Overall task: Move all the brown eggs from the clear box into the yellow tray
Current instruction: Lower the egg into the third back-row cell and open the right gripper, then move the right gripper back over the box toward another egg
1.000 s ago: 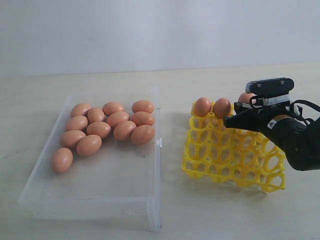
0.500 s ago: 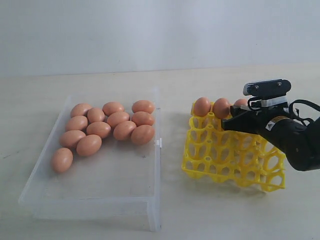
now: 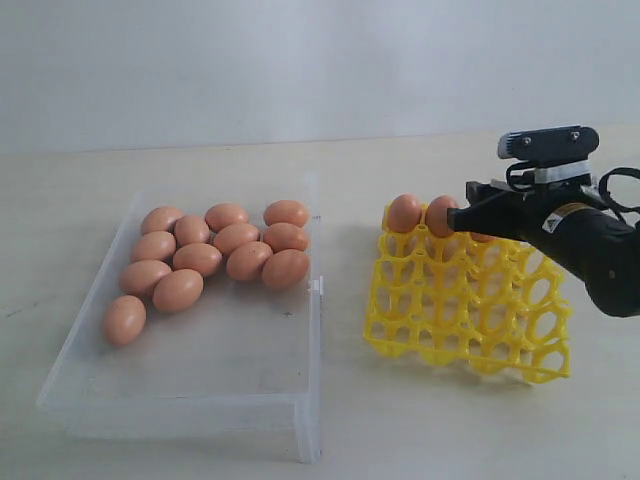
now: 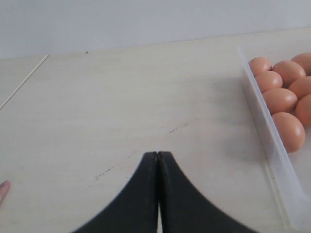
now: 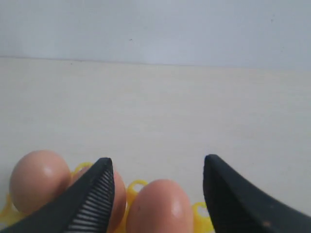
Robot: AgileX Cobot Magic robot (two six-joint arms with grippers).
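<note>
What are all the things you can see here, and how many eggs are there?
clear box: one, see-through, on the left side of the table.
yellow tray: one, bright yellow, to the right of the box.
brown eggs: sixteen, orange-brown. Thirteen are bunched in the box's far half. Three are in the tray's far row, one of them partly hidden by the arm.
table: one, pale, under everything.
wall: one, whitish, behind the table.
left gripper: one, black, shut, over bare table beside the box.
right gripper: one, black, open, with a finger on each side of the third tray egg and gaps showing.
</note>
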